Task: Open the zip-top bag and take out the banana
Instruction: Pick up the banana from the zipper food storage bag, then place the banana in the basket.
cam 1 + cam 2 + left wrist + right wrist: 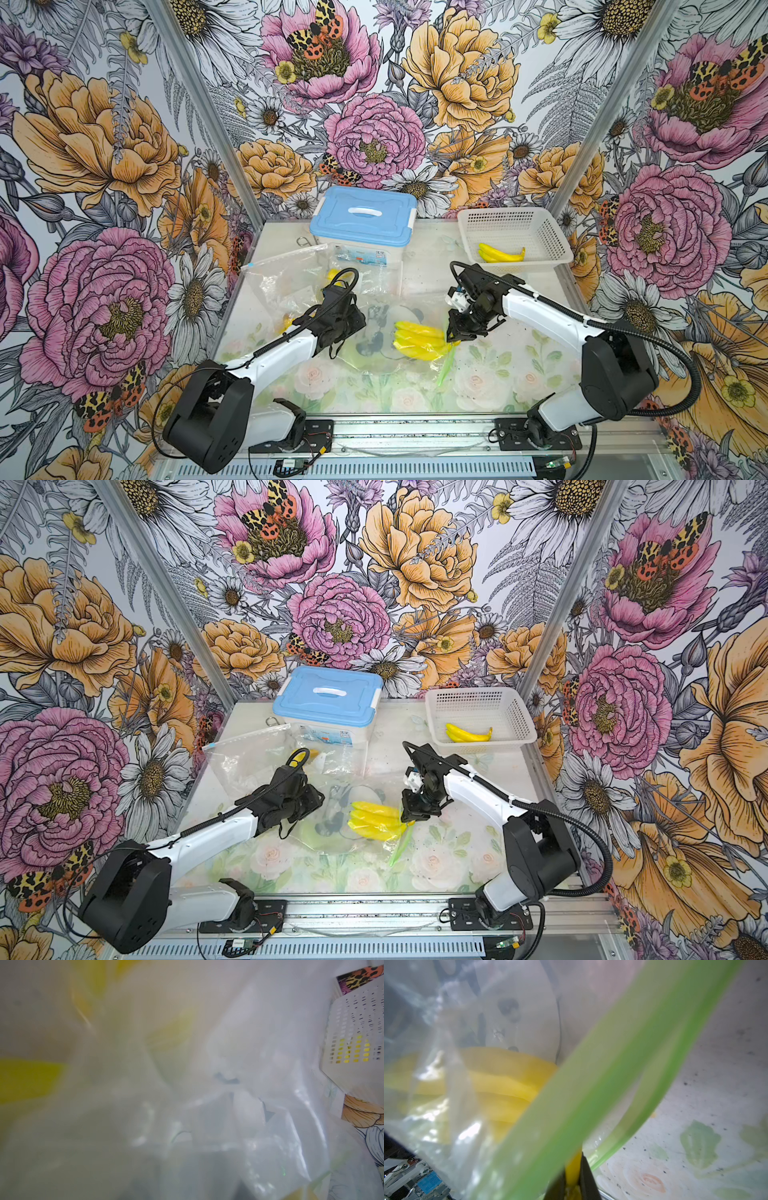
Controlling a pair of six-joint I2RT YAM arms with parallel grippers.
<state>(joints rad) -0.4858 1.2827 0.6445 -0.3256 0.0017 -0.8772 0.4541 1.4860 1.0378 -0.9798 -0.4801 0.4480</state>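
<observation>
A yellow banana bunch (417, 338) (374, 818) lies inside a clear zip-top bag (374, 357) at mid-table in both top views. The bag's green zip strip (446, 368) (602, 1064) stands parted at its right end. My right gripper (451, 338) (573, 1169) is shut on the banana's yellow stem at the bag mouth, and the banana (500, 1084) shows behind the plastic. My left gripper (345, 328) (299, 808) rests on the bag's left end. Blurred clear plastic (207, 1084) fills the left wrist view and hides its jaws.
A blue-lidded storage box (365, 216) stands at the back centre. A white mesh basket (467, 232) (353, 1022) at the back right holds another banana bunch (500, 253). A second clear bag (282, 278) lies at the back left, with a yellow item (334, 274) beside it.
</observation>
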